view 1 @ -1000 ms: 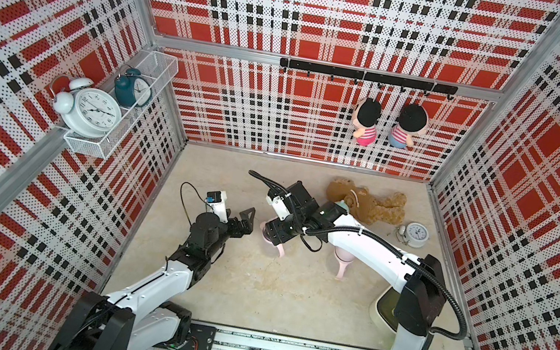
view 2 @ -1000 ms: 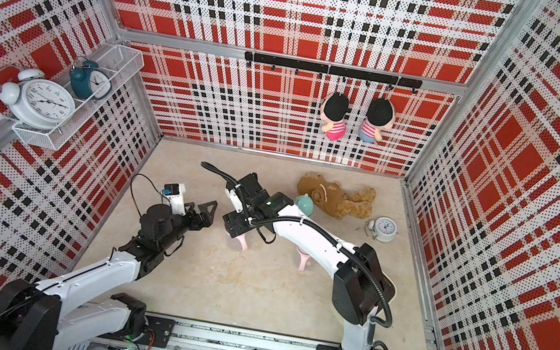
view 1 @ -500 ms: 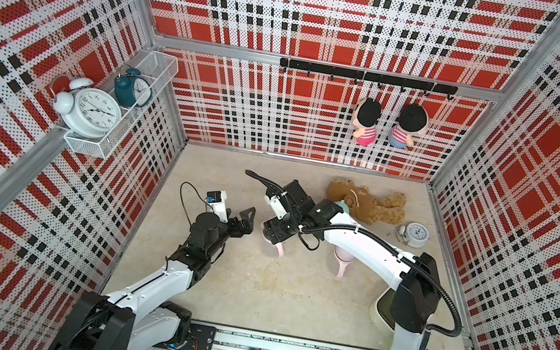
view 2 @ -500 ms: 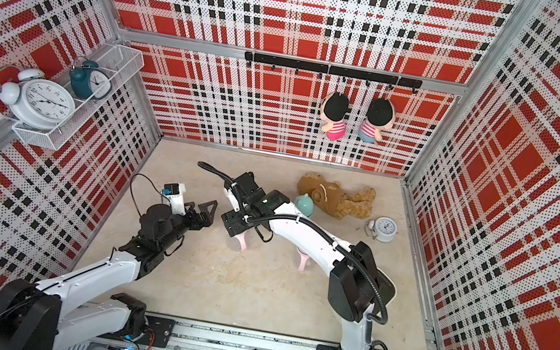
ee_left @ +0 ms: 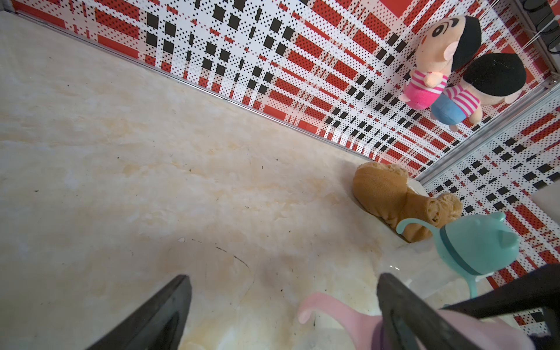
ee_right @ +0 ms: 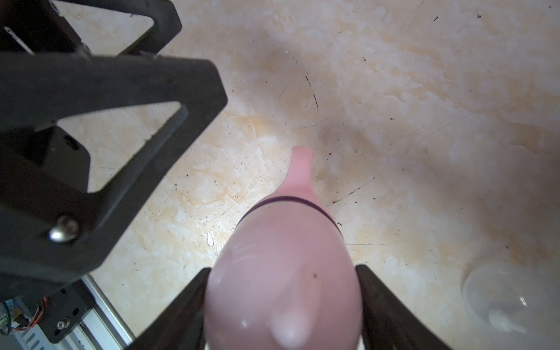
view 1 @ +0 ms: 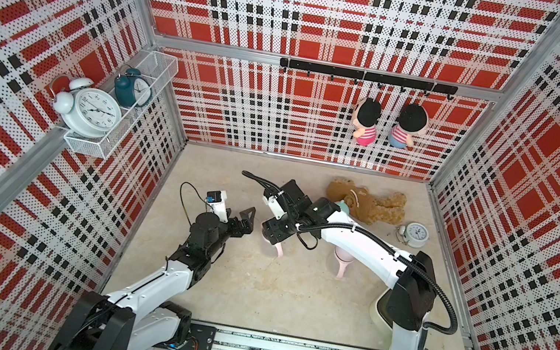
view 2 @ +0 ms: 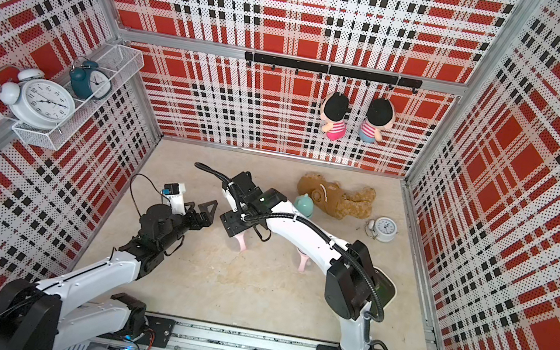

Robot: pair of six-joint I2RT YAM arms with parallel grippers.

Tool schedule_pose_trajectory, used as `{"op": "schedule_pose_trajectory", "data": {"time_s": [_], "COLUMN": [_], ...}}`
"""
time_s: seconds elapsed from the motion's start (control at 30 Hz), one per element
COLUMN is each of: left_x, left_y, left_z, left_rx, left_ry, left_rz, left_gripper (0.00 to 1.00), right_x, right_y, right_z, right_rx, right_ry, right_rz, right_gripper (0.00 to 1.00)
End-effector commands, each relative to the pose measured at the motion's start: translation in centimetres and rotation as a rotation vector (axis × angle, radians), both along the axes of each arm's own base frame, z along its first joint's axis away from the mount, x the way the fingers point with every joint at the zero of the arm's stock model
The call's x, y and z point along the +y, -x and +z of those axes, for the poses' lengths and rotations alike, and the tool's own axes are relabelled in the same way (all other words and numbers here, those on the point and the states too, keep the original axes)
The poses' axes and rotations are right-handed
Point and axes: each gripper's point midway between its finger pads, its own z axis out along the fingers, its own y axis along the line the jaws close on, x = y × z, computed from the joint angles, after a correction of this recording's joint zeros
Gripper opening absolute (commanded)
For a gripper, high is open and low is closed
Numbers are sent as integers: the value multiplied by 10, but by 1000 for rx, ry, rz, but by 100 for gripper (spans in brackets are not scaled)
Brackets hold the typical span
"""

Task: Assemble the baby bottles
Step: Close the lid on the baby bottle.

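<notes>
Since a second ago: the right arm's elbow has leaned a little toward the left arm. Its gripper and load sit almost where they were. The left arm has not moved.

Top views: the right gripper (view 1: pixel 273 238) points down at the table (view 1: pixel 268 298). The handle of the pink bottle (view 1: pixel 278 249) sticks out beneath it. The left gripper (view 1: pixel 245 221) is just beside it but apart, jaws spread wide with nothing in them. A second pink bottle (view 2: pixel 302 262) sits on the table, partly under the right forearm. The teal bottle (view 2: pixel 304 203) is next to the teddy bear (view 2: pixel 336 197), near the back wall.

Left wrist: the left gripper (ee_left: pixel 283 277) is at full spread over bare table. The pink handle shows between its fingers, untouched. The teal bottle (ee_left: pixel 475 245) has its eared cap on and sits just beside the bear.

Right wrist: the right gripper (ee_right: pixel 283 269) is clamped on the domed cap of the pink bottle (ee_right: pixel 285 242), one finger on each side. The purple collar line and the handle show past the cap. The cap hides the bottle's base, so I cannot tell whether it touches the table. A clear round piece (ee_right: pixel 509 300), possibly plastic, lies nearby, too blurred to name.
</notes>
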Motion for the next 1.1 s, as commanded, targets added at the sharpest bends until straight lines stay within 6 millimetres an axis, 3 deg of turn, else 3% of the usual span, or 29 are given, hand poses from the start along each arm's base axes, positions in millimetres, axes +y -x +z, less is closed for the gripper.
{"op": "schedule_pose_trajectory", "data": {"time_s": [0.0,0.33,0.6,1.07], "left_x": [3,4,2,3], "left_y": [-1,-1,-2,0], "left_z": [-2,-8,-11,-13], "left_rx": [-3,14,25,28], "left_ry": [0,-8,-12,-19], "left_rz": [7,12,6,6], "left_gripper": [98,98,98,98], "right_x": [-2,-16,-15,-6], "right_y": [2,-1,-1,15], "right_z": [-9,-16,-27,-40], "right_rx": [2,13,51,125], "right_ry": [58,178,250,146], "right_rz": [9,-10,19,29], "right_gripper": [74,74,74,73]}}
